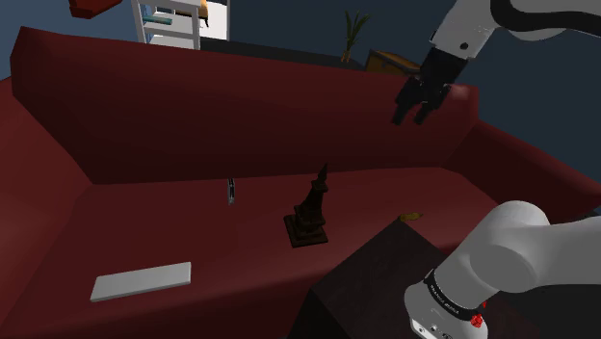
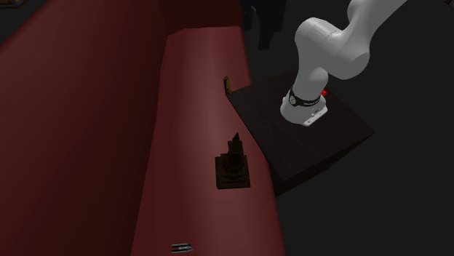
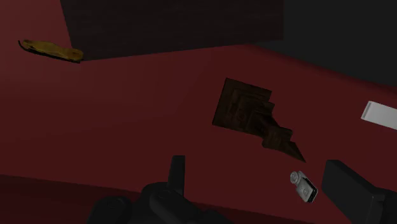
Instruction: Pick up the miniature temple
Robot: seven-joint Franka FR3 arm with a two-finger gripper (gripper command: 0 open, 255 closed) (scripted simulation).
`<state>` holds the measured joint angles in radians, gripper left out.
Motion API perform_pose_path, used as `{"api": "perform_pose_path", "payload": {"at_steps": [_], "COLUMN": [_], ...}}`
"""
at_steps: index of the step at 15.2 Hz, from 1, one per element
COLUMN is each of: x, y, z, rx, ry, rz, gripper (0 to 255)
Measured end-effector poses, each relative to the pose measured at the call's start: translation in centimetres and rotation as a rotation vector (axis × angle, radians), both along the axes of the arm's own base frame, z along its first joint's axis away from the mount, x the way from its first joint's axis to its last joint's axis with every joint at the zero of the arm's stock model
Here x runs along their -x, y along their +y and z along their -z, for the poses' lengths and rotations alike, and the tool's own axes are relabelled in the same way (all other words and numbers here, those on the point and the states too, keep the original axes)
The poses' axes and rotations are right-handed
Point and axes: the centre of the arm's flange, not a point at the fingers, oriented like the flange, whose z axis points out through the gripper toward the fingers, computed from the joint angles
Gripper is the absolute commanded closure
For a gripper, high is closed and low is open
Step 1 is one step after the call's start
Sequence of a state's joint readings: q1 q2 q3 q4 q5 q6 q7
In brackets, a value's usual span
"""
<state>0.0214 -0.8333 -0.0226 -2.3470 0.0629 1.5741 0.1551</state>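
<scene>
Shoulder view: spread gripper (image 1: 412,116) well clear of temple (image 1: 310,210) near sofa (image 1: 193,125) edge.

Bare sofa seat (image 1: 193,231) around the temple (image 1: 310,214); stand (image 1: 371,279) close beside, backrest (image 1: 241,125) behind.

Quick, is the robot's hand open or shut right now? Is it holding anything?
Gripper: open, fingers apart, holding nothing. It is not touching the little temple.
</scene>
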Motion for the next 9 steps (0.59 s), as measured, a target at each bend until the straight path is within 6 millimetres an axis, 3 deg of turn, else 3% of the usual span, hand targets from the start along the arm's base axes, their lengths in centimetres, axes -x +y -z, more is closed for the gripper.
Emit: {"api": "perform_pose_path", "payload": {"at_steps": [4,9], "x": [-2.2,-7.3], "y": [1.0,3.5], "z": [1.6,6.6], "rx": [-0.014,-0.048], "ry": [0.051,0.174], "rz": [0.018,0.06], "gripper": [0,0]}}
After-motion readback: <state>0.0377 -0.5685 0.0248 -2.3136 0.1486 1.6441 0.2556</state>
